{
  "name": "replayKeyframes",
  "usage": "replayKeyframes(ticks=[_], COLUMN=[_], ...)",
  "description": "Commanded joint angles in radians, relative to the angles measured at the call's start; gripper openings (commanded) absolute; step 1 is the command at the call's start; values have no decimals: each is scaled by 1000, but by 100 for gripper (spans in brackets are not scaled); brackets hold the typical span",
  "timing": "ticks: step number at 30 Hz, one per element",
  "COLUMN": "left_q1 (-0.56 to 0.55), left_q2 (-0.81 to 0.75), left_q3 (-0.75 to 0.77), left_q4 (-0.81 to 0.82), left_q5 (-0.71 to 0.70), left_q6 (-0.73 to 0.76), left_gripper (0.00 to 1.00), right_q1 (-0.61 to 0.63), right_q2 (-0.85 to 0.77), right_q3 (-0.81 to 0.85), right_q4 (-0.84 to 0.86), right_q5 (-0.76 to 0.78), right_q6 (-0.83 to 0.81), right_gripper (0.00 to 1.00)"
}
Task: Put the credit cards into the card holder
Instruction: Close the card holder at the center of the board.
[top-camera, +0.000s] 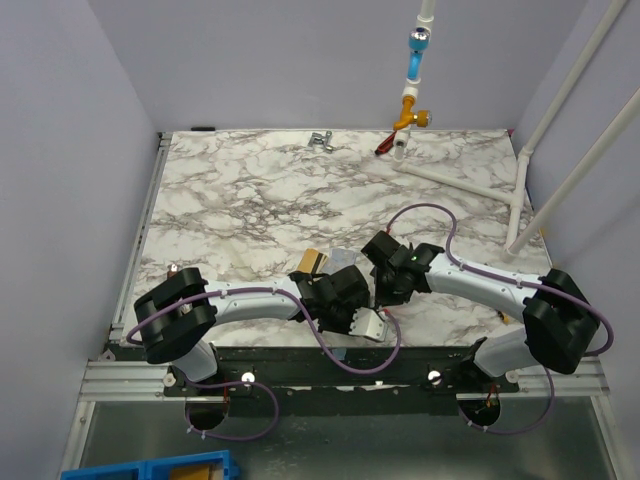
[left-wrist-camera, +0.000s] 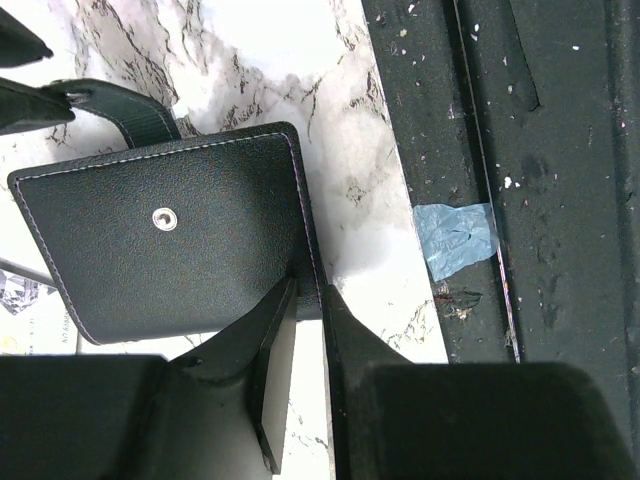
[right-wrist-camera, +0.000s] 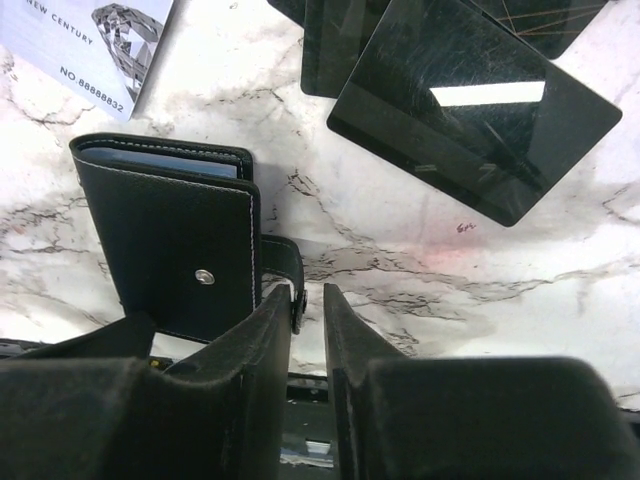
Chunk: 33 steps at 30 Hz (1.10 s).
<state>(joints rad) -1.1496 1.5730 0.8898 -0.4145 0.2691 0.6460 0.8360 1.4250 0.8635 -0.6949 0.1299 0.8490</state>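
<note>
the wallet (left-wrist-camera: 180, 230) lies folded flat on the marble table (top-camera: 250, 190), at its near edge and about mid-width, under the two arms. its strap (right-wrist-camera: 280, 255) hangs free, off the snap stud (left-wrist-camera: 165, 218).

left gripper (left-wrist-camera: 307, 290): jaws drawn to a narrow slot, set astride one edge of the wallet. whether they clamp that edge cannot be told.

right gripper (right-wrist-camera: 305, 292): jaws likewise a narrow slot apart, with the strap's end at the tip of one finger (contact cannot be told).

the pale card (right-wrist-camera: 90, 50), printed side up, lies on the table just beside the wallet, not touching it. the gold card (top-camera: 313, 262) lies just to the far side of the left gripper. both cards are outside the wallet.
</note>
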Motion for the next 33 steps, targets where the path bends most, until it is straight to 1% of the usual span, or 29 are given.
replayKeyframes(ticks=[1, 5, 6, 11, 17, 33], left_q1=[-4, -4, -5, -4, -4, -5], left_q2=[14, 18, 18, 17, 21, 24], left_q3=[15, 18, 20, 26, 30, 31], left_q4=[-27, -27, -29, -37, -42, -51], left_q5=[-27, -31, -30, -31, -29, -24], left_q6=[-1, -3, -5, -6, -9, -6], left_gripper=[17, 17, 17, 17, 16, 15], right_q1=[-2, -1, -1, -1, 0, -1], right_q2=[-22, -31, -31, -52, -17, 55], right_q3=[2, -1, -1, -13, -49, -38], right_q4=[11, 2, 2, 40, 153, 211], right_q5=[29, 34, 33, -12, -162, -171], right_q6=[25, 31, 33, 42, 46, 40], right_gripper=[19, 2, 1, 1, 1, 1])
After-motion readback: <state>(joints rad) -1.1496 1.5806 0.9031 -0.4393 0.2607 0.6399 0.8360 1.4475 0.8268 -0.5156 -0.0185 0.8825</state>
